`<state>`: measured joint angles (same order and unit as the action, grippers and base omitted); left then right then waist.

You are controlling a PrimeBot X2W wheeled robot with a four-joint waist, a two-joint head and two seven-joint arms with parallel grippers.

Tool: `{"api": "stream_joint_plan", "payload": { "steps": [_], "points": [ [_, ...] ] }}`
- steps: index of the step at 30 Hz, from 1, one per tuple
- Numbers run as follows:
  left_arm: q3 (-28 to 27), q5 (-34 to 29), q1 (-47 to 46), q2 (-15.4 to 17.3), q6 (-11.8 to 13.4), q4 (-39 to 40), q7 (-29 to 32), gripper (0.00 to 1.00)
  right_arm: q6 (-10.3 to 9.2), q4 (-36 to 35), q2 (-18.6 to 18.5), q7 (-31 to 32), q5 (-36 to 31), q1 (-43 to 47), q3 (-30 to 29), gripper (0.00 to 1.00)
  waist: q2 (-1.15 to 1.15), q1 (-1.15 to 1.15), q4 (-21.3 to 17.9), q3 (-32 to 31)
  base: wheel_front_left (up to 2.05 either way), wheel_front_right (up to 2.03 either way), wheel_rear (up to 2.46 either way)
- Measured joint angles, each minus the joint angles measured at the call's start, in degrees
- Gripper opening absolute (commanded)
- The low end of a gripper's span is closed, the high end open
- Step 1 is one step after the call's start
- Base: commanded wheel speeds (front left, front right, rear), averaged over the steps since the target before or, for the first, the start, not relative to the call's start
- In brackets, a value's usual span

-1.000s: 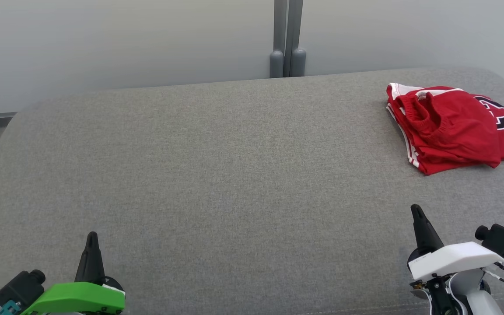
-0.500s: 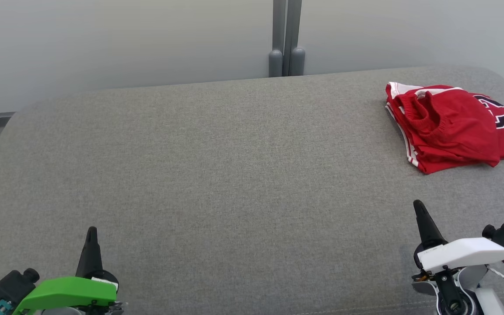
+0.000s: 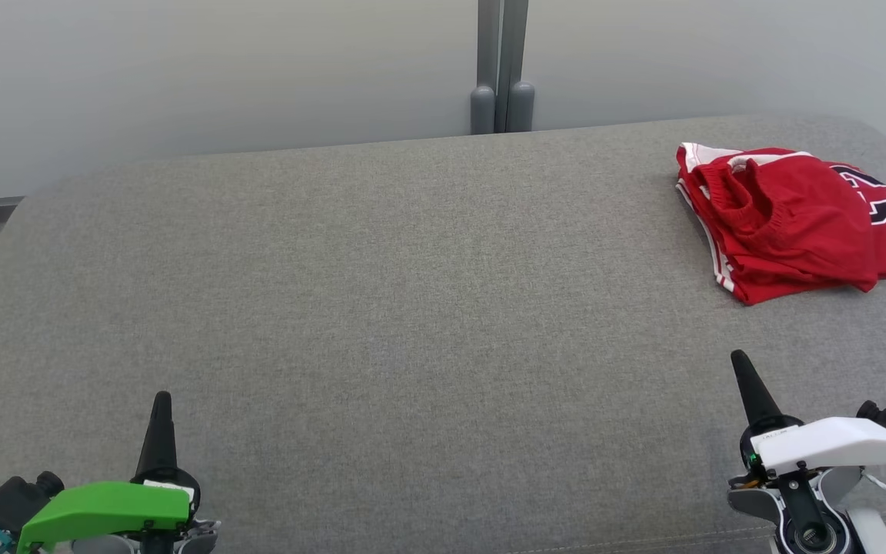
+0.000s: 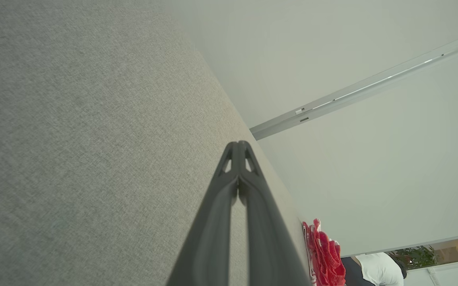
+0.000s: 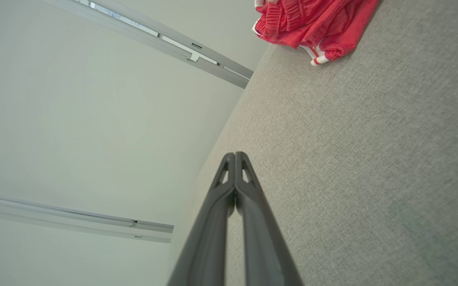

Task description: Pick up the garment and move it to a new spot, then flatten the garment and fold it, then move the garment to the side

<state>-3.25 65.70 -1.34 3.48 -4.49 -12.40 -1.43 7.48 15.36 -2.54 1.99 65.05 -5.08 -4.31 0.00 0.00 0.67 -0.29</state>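
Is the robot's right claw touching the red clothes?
Apart. The head view shows the right gripper, shut, near the bottom edge, with bare grey cushion between it and the red garment.

The garment [image 3: 793,223] lies on the surface [image 3: 412,308], near its far right corner. The left hand [image 3: 160,400] is over the near left part, the right hand [image 3: 739,362] over the near right, before the garment and well apart from it. Behind the surface stands a wall [image 3: 220,69] with a post [image 3: 501,69] at mid-width.
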Motion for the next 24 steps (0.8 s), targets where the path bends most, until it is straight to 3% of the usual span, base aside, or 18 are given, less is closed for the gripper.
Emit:
{"api": "stream_joint_plan", "payload": {
  "steps": [24],
  "points": [
    [-1.1, 12.9, -1.4, -0.3, -1.4, -0.1, 3.0, 0.0, 0.0, -0.2, -0.1, 2.9, 12.9, -0.9, -1.3, 0.0, 0.0, 0.0, -0.3, 0.2, 0.0, 0.0, 0.0]
  ]
}}
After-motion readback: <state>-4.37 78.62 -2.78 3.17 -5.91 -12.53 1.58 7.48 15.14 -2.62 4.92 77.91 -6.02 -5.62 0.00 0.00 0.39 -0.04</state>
